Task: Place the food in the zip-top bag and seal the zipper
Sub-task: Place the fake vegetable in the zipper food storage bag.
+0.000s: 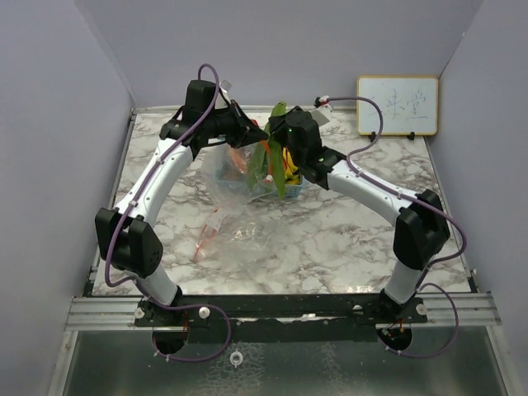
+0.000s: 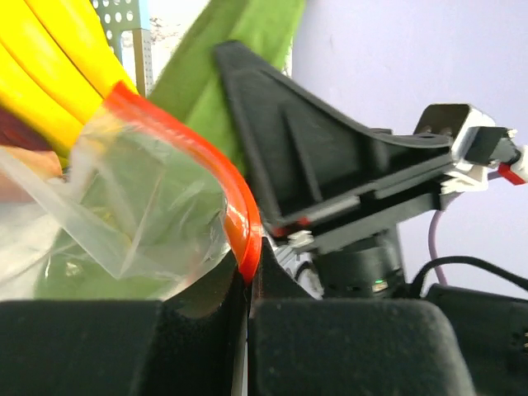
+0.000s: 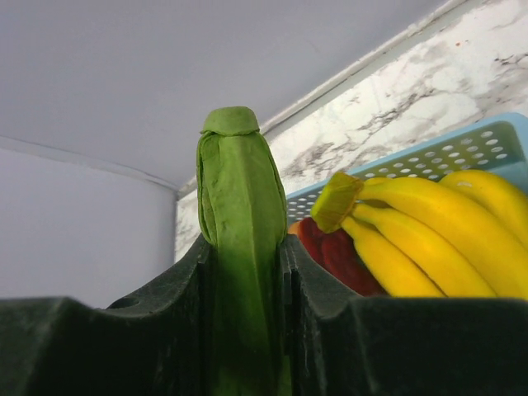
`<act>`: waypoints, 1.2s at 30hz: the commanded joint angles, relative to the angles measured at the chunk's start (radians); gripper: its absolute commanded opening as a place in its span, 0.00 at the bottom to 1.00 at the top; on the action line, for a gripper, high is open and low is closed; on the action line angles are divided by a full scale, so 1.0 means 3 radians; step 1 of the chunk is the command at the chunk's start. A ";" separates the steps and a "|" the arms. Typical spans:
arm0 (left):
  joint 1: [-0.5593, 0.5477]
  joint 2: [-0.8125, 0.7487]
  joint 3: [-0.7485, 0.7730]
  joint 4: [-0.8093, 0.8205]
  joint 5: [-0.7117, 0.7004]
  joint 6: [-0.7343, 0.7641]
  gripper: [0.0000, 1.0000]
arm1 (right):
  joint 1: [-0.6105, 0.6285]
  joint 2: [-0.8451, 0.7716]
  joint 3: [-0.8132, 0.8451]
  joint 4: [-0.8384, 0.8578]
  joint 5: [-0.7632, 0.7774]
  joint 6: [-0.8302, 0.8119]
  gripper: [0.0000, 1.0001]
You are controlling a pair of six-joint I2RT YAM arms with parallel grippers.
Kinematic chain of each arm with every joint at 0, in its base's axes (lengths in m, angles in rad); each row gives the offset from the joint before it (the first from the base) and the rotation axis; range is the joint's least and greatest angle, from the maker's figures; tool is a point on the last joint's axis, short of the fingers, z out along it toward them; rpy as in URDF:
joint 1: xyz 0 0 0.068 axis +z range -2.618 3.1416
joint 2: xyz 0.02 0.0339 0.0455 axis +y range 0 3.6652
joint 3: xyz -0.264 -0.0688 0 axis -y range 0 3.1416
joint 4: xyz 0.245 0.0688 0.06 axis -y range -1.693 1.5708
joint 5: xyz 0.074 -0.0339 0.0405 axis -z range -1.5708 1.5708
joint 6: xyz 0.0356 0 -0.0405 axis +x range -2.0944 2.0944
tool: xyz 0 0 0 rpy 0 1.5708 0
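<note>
The left gripper's (image 2: 247,318) two black fingers (image 2: 124,346) are clenched together, with the orange zipper strip (image 2: 186,144) of the zip-top bag (image 2: 124,214) pinched in the seam between them. From that pinch the strip curves up and away to the left, and the clear film of the bag hangs below it in loose folds. Green leaf shows through the plastic, and yellow bananas (image 2: 45,74) lie just beyond the strip at the upper left of the left wrist view. The right gripper's (image 3: 243,276) fingers (image 3: 177,285) are grasping the long green leafy vegetable (image 3: 235,181), one on each side of its stalk and touching it. The stalk stands upright between them with its folded end above the fingertips. Beside it to the right the yellow bananas lie in the blue mesh basket (image 3: 429,157) with a dark red piece (image 3: 330,247) next to them; what that piece is cannot be told. From above, both grippers meet over the far middle of the marble table (image 1: 346,247). The left gripper (image 1: 257,132) holds the bag's mouth raised, and the right gripper (image 1: 277,139) holds the vegetable so that its leaves hang down over the basket and the bag's opening. A second zip-top bag (image 1: 235,219) lies toward the near side, crumpled on the marble. A small whiteboard (image 1: 397,106) leans against the back wall at the far right corner.
</note>
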 commanded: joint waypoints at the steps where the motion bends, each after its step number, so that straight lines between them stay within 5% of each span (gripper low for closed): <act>1: -0.0016 0.0040 0.0040 0.0111 0.0098 -0.0028 0.00 | -0.0164 -0.0400 -0.0195 0.0310 -0.0472 0.0598 0.02; 6: -0.0021 0.0067 0.0053 0.0348 0.0205 -0.0140 0.00 | -0.0205 -0.0253 -0.0257 0.0670 -0.0500 0.0730 0.02; 14: -0.0062 -0.0102 -0.0288 0.1189 0.0509 -0.0574 0.00 | -0.0222 0.0410 0.0391 0.1020 -0.0121 0.0402 0.02; 26: -0.0065 -0.0151 -0.0489 0.1224 0.0570 -0.0551 0.00 | -0.0442 0.0835 0.1195 0.0351 -0.0166 0.1008 0.02; 36: -0.0076 -0.0053 -0.0408 0.1303 0.0558 -0.0623 0.00 | -0.0413 0.0811 0.0853 0.0454 -0.0504 0.1048 0.02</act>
